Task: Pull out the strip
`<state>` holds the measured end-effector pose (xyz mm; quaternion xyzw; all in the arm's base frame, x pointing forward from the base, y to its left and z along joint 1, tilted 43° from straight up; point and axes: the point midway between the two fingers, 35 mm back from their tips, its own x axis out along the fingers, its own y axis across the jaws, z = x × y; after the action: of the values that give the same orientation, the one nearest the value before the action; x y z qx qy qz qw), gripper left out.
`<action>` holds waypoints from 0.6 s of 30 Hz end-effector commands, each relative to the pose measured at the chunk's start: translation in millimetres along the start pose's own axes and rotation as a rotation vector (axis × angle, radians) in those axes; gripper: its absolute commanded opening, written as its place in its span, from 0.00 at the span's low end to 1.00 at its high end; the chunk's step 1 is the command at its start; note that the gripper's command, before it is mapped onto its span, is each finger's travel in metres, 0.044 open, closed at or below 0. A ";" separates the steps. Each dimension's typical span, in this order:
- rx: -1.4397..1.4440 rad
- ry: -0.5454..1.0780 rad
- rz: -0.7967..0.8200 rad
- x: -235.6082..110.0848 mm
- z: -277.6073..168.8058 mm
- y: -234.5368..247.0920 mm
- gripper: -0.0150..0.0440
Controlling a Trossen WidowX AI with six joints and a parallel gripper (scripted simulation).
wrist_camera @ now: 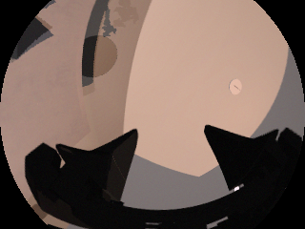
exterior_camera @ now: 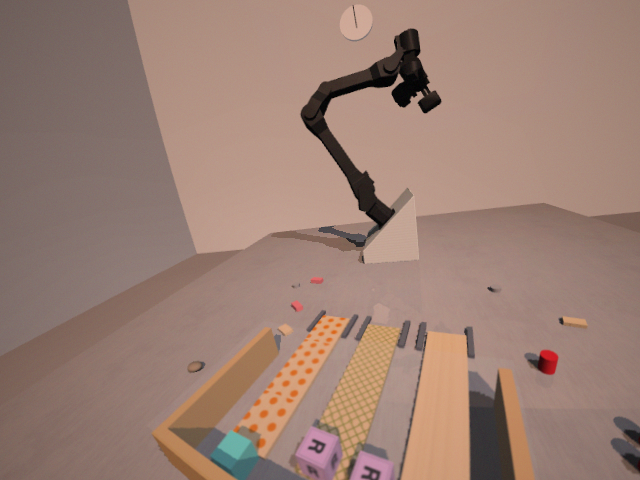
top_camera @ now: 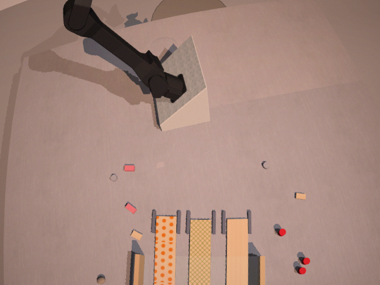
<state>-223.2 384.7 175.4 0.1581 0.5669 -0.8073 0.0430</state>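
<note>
Three strips lie side by side in a wooden tray (exterior_camera: 227,377) (top_camera: 138,269): an orange-dotted strip (top_camera: 165,245) (exterior_camera: 299,377), a yellow cross-hatched strip (top_camera: 200,251) (exterior_camera: 361,387) and a plain wood strip (top_camera: 237,245) (exterior_camera: 439,397). A purple cube marked R (exterior_camera: 317,454) rests on the near end of the cross-hatched strip. A second purple R cube (exterior_camera: 371,467) stands just right of it; I cannot tell what it rests on. A teal cube (exterior_camera: 235,452) sits at the dotted strip's near end. My gripper (exterior_camera: 421,98) (top_camera: 176,88) (wrist_camera: 172,132) is open and empty, high in the air, far from the tray.
A wedge-shaped ramp (top_camera: 184,61) (exterior_camera: 395,237) stands at the arm's base. Red cylinders (top_camera: 281,232) (exterior_camera: 546,360) stand right of the tray. Pink blocks (top_camera: 129,167) (top_camera: 130,208) and tan blocks (top_camera: 300,195) (top_camera: 136,234) lie scattered. Grey guide posts (top_camera: 178,221) flank the strips' far ends.
</note>
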 end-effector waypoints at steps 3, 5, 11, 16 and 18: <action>0.071 0.062 0.006 -14.5 -11.2 6.5 0.93; 0.145 0.154 0.012 -31.1 -26.4 14.8 0.93; 0.346 0.440 0.005 -83.2 -67.4 40.7 0.93; 0.576 0.750 -0.056 -148.7 -98.4 72.3 0.93; 0.668 0.874 -0.094 -177.0 -106.5 86.1 0.93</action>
<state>-52.5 435.4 129.0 0.4203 0.3165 -0.8219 -0.2182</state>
